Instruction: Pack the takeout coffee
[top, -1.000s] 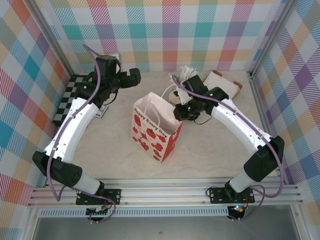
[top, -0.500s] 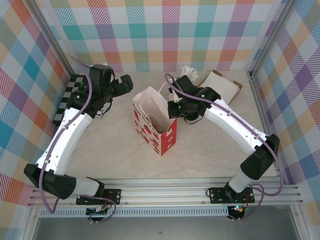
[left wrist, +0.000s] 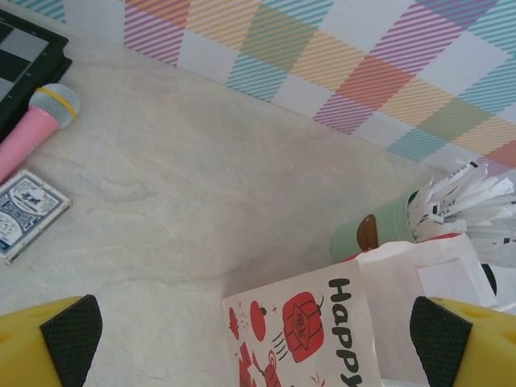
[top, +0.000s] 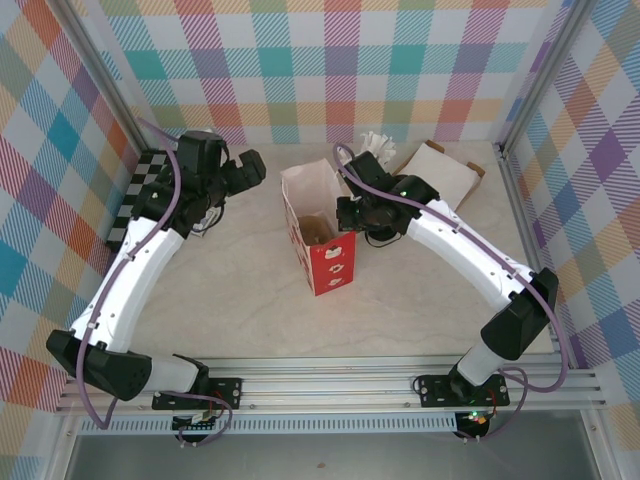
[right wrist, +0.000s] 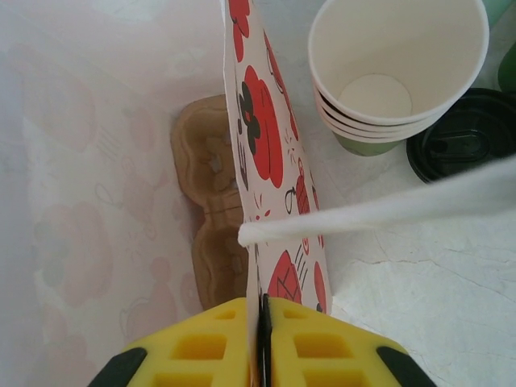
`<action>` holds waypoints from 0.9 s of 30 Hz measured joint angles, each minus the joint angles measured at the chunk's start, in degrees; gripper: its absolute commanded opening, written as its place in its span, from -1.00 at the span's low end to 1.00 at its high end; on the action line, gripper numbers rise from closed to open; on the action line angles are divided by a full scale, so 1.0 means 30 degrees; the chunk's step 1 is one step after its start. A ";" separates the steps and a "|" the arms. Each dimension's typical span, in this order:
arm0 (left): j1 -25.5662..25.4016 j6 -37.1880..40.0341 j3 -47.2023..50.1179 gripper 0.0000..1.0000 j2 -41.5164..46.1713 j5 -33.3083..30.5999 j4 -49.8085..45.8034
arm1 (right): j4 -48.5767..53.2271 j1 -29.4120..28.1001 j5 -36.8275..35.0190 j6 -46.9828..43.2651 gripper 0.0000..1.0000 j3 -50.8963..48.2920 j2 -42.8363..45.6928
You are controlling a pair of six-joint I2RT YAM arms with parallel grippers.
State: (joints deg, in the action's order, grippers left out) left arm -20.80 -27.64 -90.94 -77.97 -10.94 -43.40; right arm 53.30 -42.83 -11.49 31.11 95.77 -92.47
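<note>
The right wrist camera has the right gripper (right wrist: 262,322) nearest, its yellow fingers (right wrist: 201,347) pressed together on the top edge of the red-and-white paper bag (right wrist: 278,161), pinching one wall. Left of the fingers, down inside the bag, lies a brown moulded cardboard cup carrier (right wrist: 211,185). Right of the fingers and farther out stands the takeout coffee (right wrist: 463,133), outside the bag on the pale marbled desk (right wrist: 419,274). From above it appears as a bit of green at the picture's right edge, with a loose round black plastic lid near it. It is well apart from the fingers. Just beside the lid is a stack of cream paper cups (right wrist: 395,64), and a white cord handle (right wrist: 387,211) crosses nearer the camera.

The left wrist camera has the left gripper (left wrist: 262,343) spread wide, with the bag's printed face (left wrist: 314,330) between its fingers (left wrist: 72,343). Beyond that face is a green cup of white cutlery (left wrist: 379,230). To the left are a blue card deck (left wrist: 28,214) and a pink microphone (left wrist: 32,125).

From above, the bag (top: 320,235) stands upright and open. The right gripper (top: 345,213) is at its right rim, and the left gripper (top: 250,168) is apart to its left.
</note>
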 measured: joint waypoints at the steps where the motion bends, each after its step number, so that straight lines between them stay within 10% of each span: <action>1: 0.0000 -0.0007 0.0000 1.00 -0.0131 0.0080 0.0000 | 0.0015 0.0000 0.0051 0.0029 -0.70 0.0000 -0.0051; 17: 0.0000 -0.0233 0.0000 1.00 -0.0619 0.0270 -0.0007 | -0.0780 -0.0124 0.1494 -0.1698 -0.74 -0.0153 -0.0648; 27: 0.0000 -0.0379 0.0000 1.00 -0.0896 0.0270 -0.0007 | -0.0750 -0.0138 0.1566 -0.2120 -0.11 -0.0095 -0.0984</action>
State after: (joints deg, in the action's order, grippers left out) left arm -20.80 -28.77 -90.94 -80.66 -10.13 -43.42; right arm 51.05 -43.24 -6.79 24.75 95.48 -95.42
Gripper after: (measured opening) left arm 0.999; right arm 0.379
